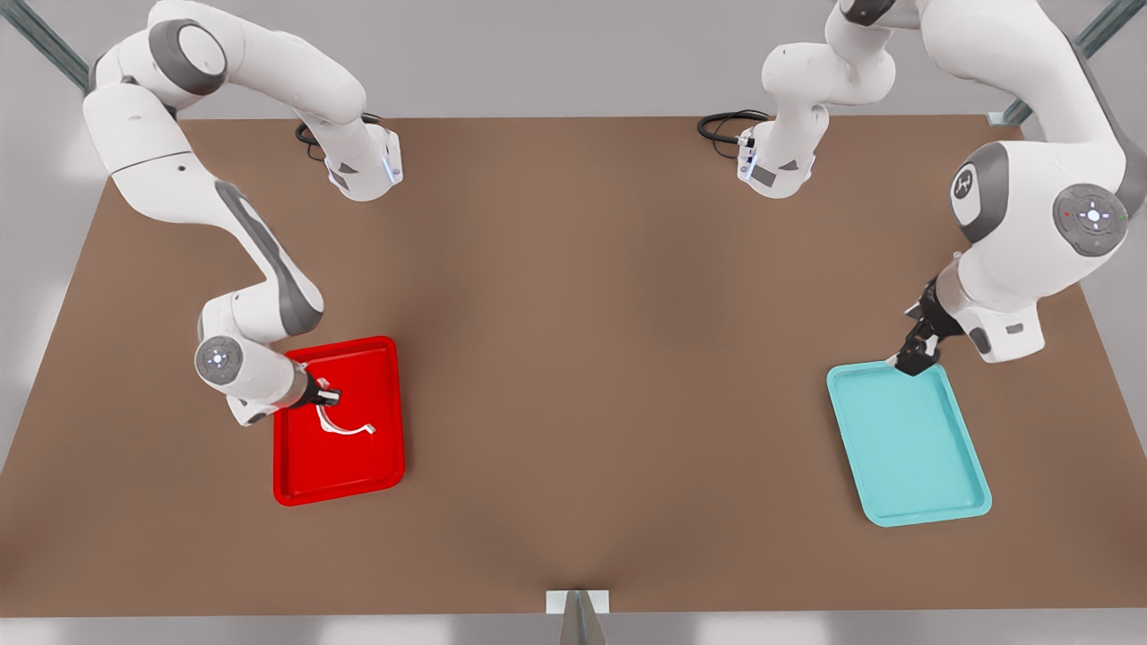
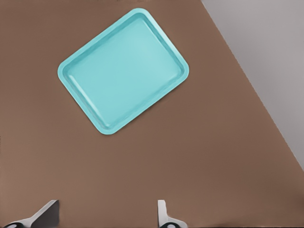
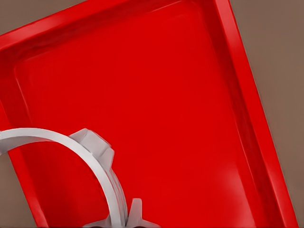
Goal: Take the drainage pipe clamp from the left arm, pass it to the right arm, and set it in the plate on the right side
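Now I see the right gripper point(image 1: 328, 395) clamped on the drainage pipe clamp point(image 1: 345, 424) over the red plate point(image 1: 381, 466); my left gripper point(image 1: 914, 361), fingers apart, hovers at the teal tray's point(image 1: 909, 448) far corner.

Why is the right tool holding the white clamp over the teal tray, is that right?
Not quite. The right tool does hold the clamp, but over the red tray, not the teal tray. The front view shows it, and the right wrist view shows the clamp above red.
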Action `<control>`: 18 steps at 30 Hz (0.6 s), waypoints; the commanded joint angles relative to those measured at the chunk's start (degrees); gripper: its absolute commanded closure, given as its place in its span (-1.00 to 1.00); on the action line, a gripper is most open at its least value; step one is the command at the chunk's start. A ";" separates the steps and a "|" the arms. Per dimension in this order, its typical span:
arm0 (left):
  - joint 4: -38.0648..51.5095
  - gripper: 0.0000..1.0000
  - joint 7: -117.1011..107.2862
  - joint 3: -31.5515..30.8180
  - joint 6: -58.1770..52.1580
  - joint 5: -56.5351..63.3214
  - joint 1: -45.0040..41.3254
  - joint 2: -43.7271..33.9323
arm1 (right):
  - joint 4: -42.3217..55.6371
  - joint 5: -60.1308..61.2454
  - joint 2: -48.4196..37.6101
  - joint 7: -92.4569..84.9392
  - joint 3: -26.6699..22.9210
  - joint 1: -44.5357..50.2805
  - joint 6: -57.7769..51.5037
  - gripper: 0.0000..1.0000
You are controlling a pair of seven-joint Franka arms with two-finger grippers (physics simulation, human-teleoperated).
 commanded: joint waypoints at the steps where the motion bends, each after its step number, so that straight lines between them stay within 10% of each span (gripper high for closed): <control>1: 0.03 -1.00 56.40 -0.01 -0.11 1.56 -0.46 0.53 | 0.14 -2.20 1.29 -9.07 -0.56 -0.18 2.83 0.57; 4: 1.70 -1.00 56.40 -0.01 -1.16 1.38 -1.17 3.26 | 0.23 -5.10 3.31 -8.71 -2.32 -0.09 5.29 0.57; 6: 2.40 -1.00 56.57 -0.01 -1.16 1.47 -1.17 3.43 | 0.49 -5.18 3.31 -8.54 -2.41 -0.01 5.74 -0.94; 10: 4.86 -1.00 56.57 -0.18 -1.25 1.56 -1.26 6.25 | 2.86 -7.29 2.78 -8.63 -1.53 0.52 4.77 -1.00; 18: 5.39 -1.00 56.75 -0.27 -1.16 1.56 -1.26 6.86 | 31.16 -7.73 -0.03 -16.01 29.41 -6.95 -29.77 -1.00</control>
